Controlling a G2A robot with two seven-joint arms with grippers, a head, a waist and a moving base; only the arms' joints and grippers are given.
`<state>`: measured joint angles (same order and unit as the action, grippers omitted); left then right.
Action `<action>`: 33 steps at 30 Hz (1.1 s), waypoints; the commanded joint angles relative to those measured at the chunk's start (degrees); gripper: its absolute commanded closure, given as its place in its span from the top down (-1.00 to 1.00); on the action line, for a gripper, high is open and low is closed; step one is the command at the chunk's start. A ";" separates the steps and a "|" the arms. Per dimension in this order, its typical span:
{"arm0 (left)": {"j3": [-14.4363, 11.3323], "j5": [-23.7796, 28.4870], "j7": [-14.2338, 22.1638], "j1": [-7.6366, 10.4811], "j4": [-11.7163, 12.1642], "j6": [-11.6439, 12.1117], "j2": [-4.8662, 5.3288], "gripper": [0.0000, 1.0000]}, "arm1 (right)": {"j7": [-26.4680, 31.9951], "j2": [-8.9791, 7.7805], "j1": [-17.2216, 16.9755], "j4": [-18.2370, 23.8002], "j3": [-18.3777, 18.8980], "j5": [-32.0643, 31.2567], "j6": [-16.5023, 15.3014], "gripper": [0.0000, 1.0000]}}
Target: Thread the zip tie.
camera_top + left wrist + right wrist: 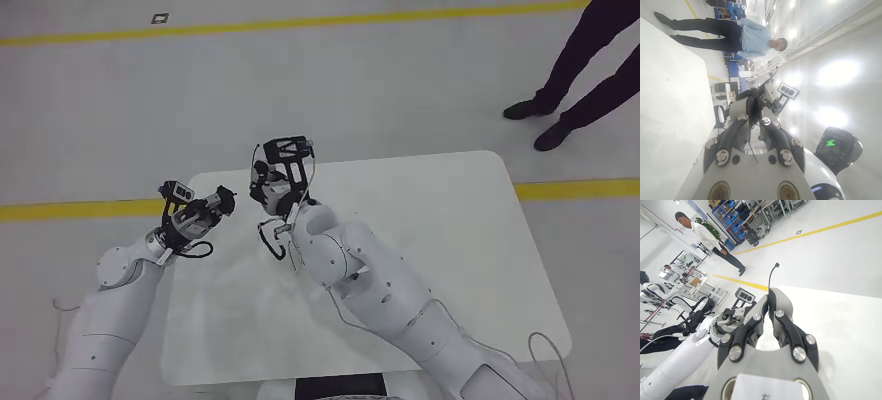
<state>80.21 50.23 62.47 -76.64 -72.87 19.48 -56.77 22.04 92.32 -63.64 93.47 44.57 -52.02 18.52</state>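
A thin black zip tie [770, 279] stands up between the pads of my right gripper [769, 298], which is shut on its strap. Its square head [777, 265] points away above the fingertips. In the left wrist view my left gripper [752, 103] is shut on a black zip tie strap [753, 151], whose pointed tail runs back toward the wrist. Both grippers are held up over the far left part of the white table [430, 250]: the left gripper [222, 202] and the right gripper [262, 192] face each other, a small gap apart.
The white table's rounded far corner [500, 160] and left edge [175, 290] bound the work area. A yellow floor line [70, 210] runs past the table on both sides. The right arm's bulk [380, 290] crosses the table's middle.
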 commanded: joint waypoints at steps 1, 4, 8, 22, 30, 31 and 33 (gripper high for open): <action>0.00 0.00 0.00 0.00 0.00 0.00 0.00 -1.00 | -0.76 0.15 -0.50 0.22 -1.05 -1.39 0.32 -1.00; 0.00 0.00 0.00 0.00 0.00 0.00 0.00 -1.00 | -2.20 0.48 -0.83 0.11 -2.07 -2.28 0.71 -1.00; 0.00 0.00 0.00 0.00 0.00 0.00 0.00 -1.00 | -3.63 0.85 -1.00 0.10 -2.79 -3.22 0.86 -1.00; 0.00 0.00 0.00 0.00 0.00 0.00 0.00 -1.00 | -4.83 2.23 -0.27 -2.27 -3.39 -4.88 0.96 -1.00; 0.00 0.00 0.00 0.00 0.00 0.00 0.00 -1.00 | -4.65 3.07 -0.14 -3.65 -2.96 -5.84 0.96 -1.00; 0.00 0.00 0.00 0.00 0.00 0.00 0.00 -1.00 | -4.63 3.16 -0.16 -3.75 -2.93 -5.95 0.96 -1.00; 0.00 0.00 0.00 0.00 0.00 0.00 0.00 -1.00 | -4.57 3.36 -0.19 -4.02 -2.87 -6.29 0.96 -1.00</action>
<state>80.21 50.23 62.47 -76.64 -72.87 19.48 -56.77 17.44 95.59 -63.82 89.58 41.67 -58.15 19.48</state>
